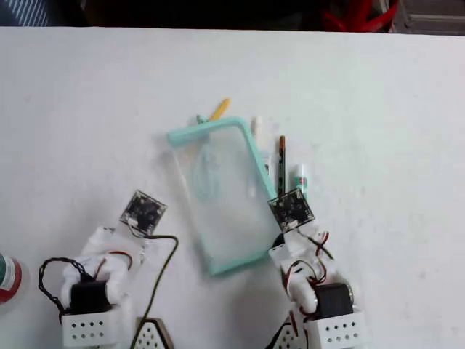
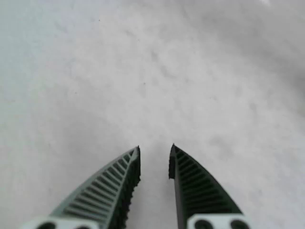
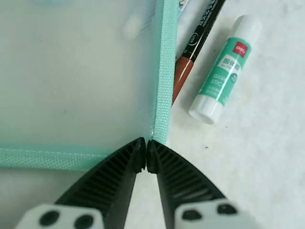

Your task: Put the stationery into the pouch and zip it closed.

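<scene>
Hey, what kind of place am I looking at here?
Probably a robotics lab or hobby workbench: a plain white table, two small arms with exposed wires and wrist cameras, and a pouch with stationery such as a glue stick beside it.

Bright, even light washes the white table point(image 1: 363, 87), leaving only faint shadows.

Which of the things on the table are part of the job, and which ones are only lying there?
For the job: pouch, pen, glue stick, and a yellow item at the pouch's far end.

Lying about: round container at the table's left edge.
</scene>
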